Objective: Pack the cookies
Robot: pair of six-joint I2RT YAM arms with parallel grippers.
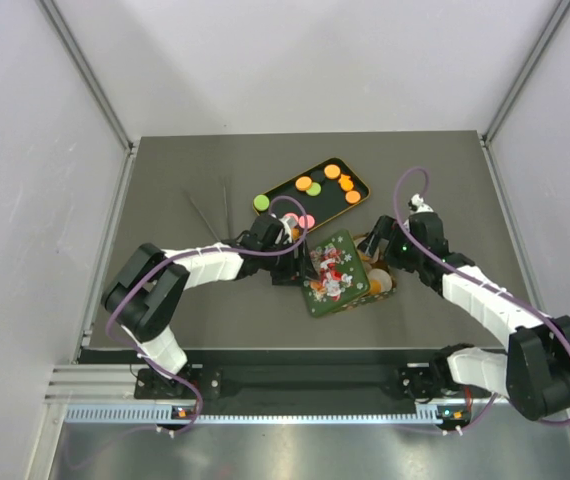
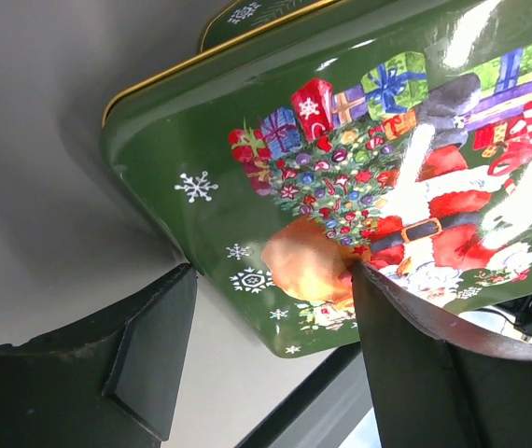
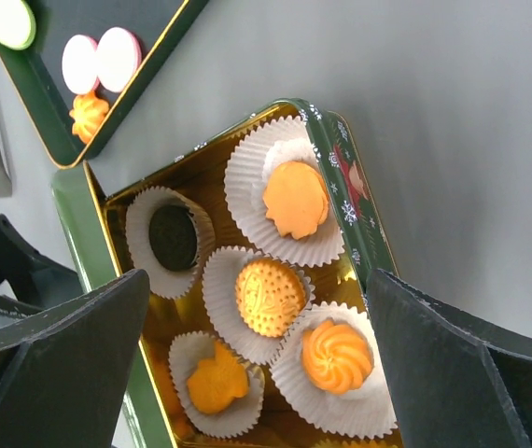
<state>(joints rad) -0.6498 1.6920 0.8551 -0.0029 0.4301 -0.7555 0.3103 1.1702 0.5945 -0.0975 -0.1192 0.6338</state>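
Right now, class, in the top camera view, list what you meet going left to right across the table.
left arm's elbow → green cookie → Christmas lid → right arm's elbow

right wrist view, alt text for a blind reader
An open green tin holds cookies in white paper cups, four orange, one dark, framed by the open right gripper. A tray of loose cookies sits top left.

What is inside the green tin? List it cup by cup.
The tin holds five visible paper cups: four with orange cookies, one with a dark cookie. In the top view the lid covers most of it; anything beneath is hidden.
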